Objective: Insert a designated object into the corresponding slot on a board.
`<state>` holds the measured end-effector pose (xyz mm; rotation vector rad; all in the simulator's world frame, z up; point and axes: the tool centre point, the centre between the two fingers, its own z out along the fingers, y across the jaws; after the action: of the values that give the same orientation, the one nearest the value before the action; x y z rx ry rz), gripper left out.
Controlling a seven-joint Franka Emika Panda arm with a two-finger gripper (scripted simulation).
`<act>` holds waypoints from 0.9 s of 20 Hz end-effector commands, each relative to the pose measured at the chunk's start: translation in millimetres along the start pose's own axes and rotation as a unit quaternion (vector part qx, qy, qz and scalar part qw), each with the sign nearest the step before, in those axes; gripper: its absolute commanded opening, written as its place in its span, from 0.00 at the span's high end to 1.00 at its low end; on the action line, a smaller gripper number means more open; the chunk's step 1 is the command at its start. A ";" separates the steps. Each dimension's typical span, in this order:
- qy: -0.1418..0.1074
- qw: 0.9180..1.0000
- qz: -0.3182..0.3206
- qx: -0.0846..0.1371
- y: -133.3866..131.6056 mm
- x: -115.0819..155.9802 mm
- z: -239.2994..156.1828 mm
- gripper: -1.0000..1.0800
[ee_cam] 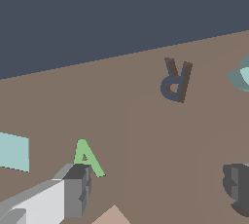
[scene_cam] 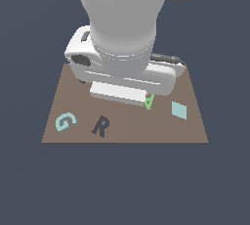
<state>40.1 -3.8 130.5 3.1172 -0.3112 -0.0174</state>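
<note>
The teal G block lies flat on the brown board near its front corner at the exterior view's left. It is cut off at the wrist view's edge. My arm's hand hangs over the back middle of the board, well away from the G. In the wrist view my gripper is open and empty. One finger is beside the green A, and a dark grey part at the frame edge looks like the other. I see no G-shaped slot; the arm hides the back of the board.
A dark grey R-shaped slot sits beside the G on the board and also shows in the wrist view. A green letter A and a teal diamond tile sit toward the exterior view's right. A pale tan corner shows near the finger.
</note>
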 end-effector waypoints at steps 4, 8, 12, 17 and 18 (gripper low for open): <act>0.001 0.994 0.113 0.001 33.4 35.4 21.6 0.04; 0.002 0.981 0.195 0.002 62.6 56.2 37.2 0.04; 0.002 0.964 0.267 0.004 91.5 70.4 51.1 0.04; 0.002 0.940 0.342 0.005 124.1 80.2 65.7 0.04; 0.003 0.935 0.354 0.005 129.7 81.3 68.1 0.04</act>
<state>92.7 -138.5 66.5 2.8395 -1.3361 -0.0037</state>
